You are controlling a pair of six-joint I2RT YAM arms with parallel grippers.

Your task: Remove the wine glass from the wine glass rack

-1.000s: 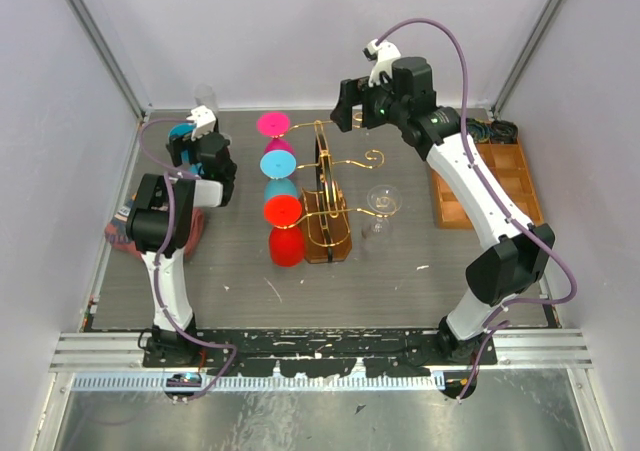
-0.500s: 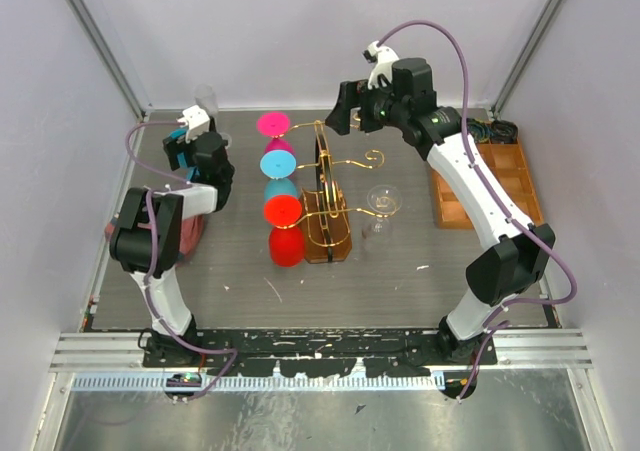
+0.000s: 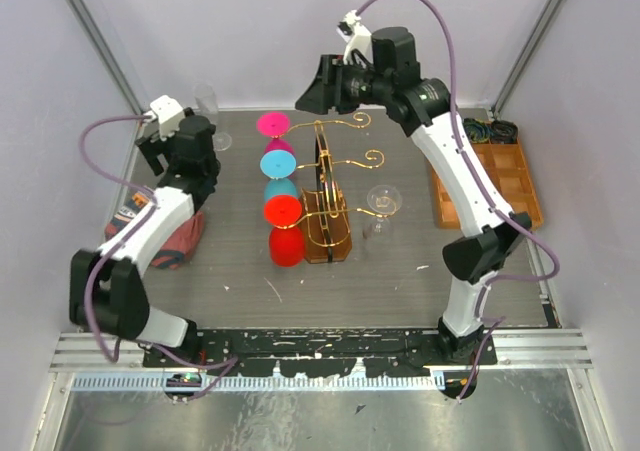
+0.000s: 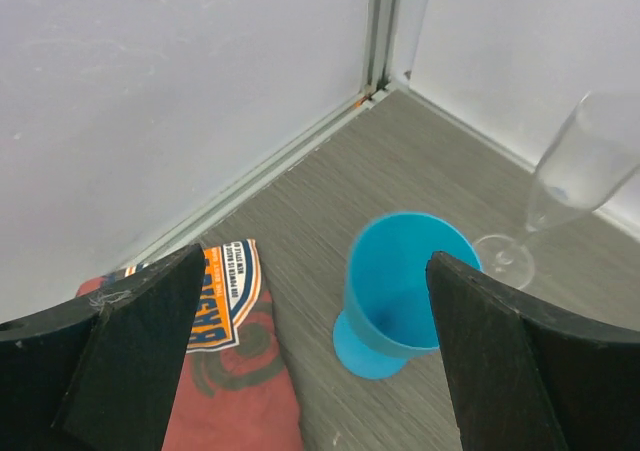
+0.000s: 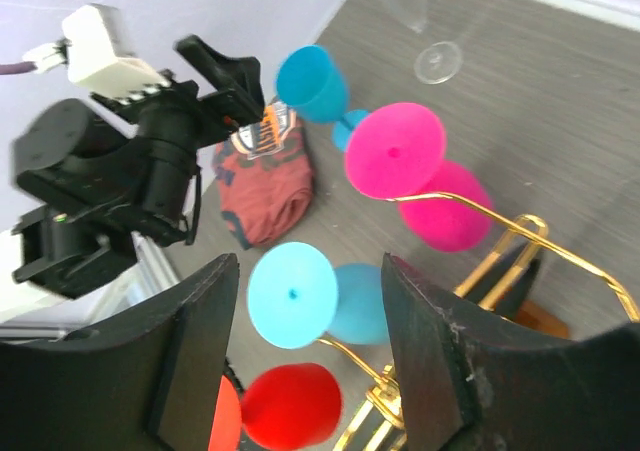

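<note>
Left arm (image 3: pixel 150 226): base at the lower left of the overhead view. The elbow is folded out toward the left edge, and the white forearm runs up to a wrist in the upper left.

Left gripper (image 4: pixel 318 261): jaws spread wide. In its wrist view the two black fingers (image 4: pixel 140 361) fill the bottom corners, tips pointing up the frame.

Right arm (image 3: pixel 462 176): base at the lower right, dark elbow joint right of centre. The long white forearm reaches up and left to the upper centre of the frame.

Right gripper (image 5: pixel 310 263): at the end of that reach, pointing toward the left of the overhead view. The jaws are apart, with a narrower gap than the left pair.
</note>
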